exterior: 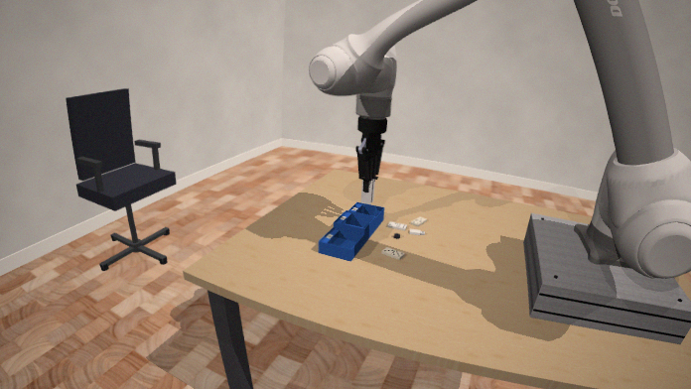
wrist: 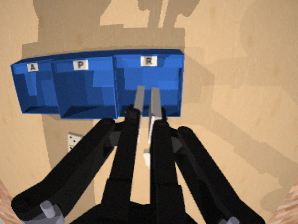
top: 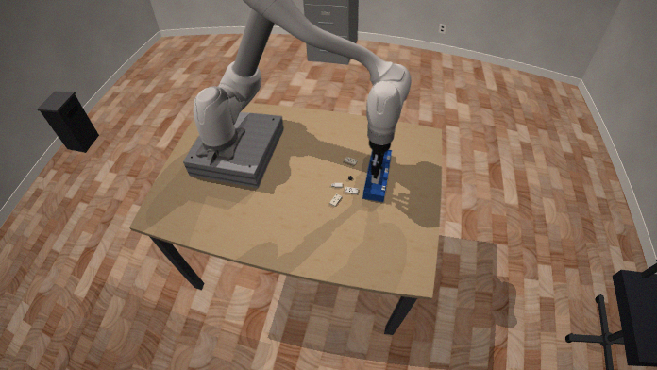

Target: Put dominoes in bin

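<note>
The blue bin [top: 380, 178] has three compartments in a row and stands on the table's right side. It also shows in the exterior view [exterior: 352, 229] and in the wrist view [wrist: 100, 86]. Each compartment has a small label: A, P or R. My gripper [exterior: 367, 194] hangs upright above the bin's far end compartment [wrist: 149, 86]. Its fingers are shut, with only a thin gap, and I see nothing between them. Several white dominoes lie on the table left of the bin: one [top: 349, 160], a second [top: 351, 190], a third [top: 335, 200] and a smaller piece [top: 337, 184].
A small black thing [top: 350, 177] lies among the dominoes. The arm's grey base [top: 234, 150] stands at the table's back left. The compartments look empty in the wrist view. One domino [wrist: 73, 141] shows under the gripper's left side.
</note>
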Available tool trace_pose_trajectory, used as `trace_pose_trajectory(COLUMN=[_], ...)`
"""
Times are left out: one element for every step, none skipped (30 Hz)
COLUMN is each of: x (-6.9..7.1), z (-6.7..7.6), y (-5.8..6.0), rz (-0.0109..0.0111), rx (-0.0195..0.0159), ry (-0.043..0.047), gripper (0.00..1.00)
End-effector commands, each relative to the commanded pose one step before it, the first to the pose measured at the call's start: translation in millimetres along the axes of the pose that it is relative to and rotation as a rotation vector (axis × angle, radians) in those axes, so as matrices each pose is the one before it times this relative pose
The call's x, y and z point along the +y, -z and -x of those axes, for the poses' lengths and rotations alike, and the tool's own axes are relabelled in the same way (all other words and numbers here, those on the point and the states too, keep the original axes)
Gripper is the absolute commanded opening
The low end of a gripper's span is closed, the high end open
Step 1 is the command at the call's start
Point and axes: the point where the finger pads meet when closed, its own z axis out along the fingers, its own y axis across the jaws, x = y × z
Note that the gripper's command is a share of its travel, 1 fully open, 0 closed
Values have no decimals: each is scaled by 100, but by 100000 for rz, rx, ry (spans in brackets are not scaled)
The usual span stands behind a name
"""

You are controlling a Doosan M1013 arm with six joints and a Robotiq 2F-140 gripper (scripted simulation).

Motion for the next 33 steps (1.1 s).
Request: trace_pose_trajectory(x=[-4,0,0,0,0,0,0,0,0,0,0,0,0,0,0,0,0,0,0,0,0,0,0,0,0,0,0,0,0,0,0,0,0], z=[-7,0,0,0,0,0,0,0,0,0,0,0,0,0,0,0,0,0,0,0,0,0,0,0,0,0,0,0,0,0,0,0,0], y=[-703,-267,-267,0,0,-267,-267,-267,-267,-267,-267,-267,-267,-267,-267,-267,-267,-267,-73,0,0,0,0,0,0,0,0,0,0,0,0,0,0], rz=[-20,0,0,0,0,0,0,0,0,0,0,0,0,0,0,0,0,0,0,0,0,0,0,0,0,0,0,0,0,0,0,0,0], rx=[21,0,0,0,0,0,0,0,0,0,0,0,0,0,0,0,0,0,0,0,0,0,0,0,0,0,0,0,0,0,0,0,0], ry=[3,0,0,0,0,0,0,0,0,0,0,0,0,0,0,0,0,0,0,0,0,0,0,0,0,0,0,0,0,0,0,0,0], gripper=[5,5,5,5,5,5,5,5,5,5,5,5,5,5,5,5,5,5,5,5,5,5,5,5,5,5,5,5,5,5,5,5,5])
